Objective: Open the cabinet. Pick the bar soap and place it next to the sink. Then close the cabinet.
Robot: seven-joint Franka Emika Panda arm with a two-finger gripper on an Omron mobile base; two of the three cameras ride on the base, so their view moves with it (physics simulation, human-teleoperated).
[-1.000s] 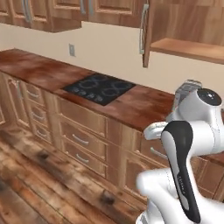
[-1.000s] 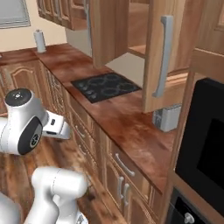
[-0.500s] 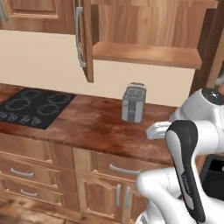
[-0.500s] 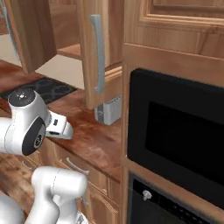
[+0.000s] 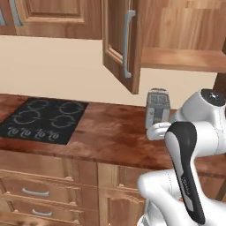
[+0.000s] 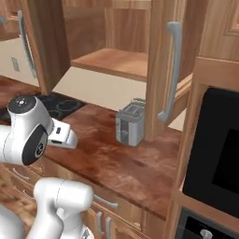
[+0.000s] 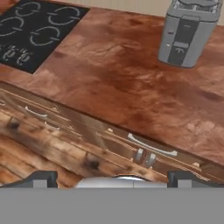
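overhead, the cabinet (image 6: 116, 60) stands open above the counter's (image 7: 127, 87) back edge; the gripper (image 7: 111, 177) gapes wide, holding nothing.

cabinet (image 6: 112, 60) doors swung wide, toaster (image 6: 130, 122) standing below shelf

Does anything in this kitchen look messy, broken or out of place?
Nothing is spilled or broken. The one thing that stands out is the cabinet: both doors hang open and no soap shows on its shelf. The toaster stands upright on the counter, beside the stovetop.
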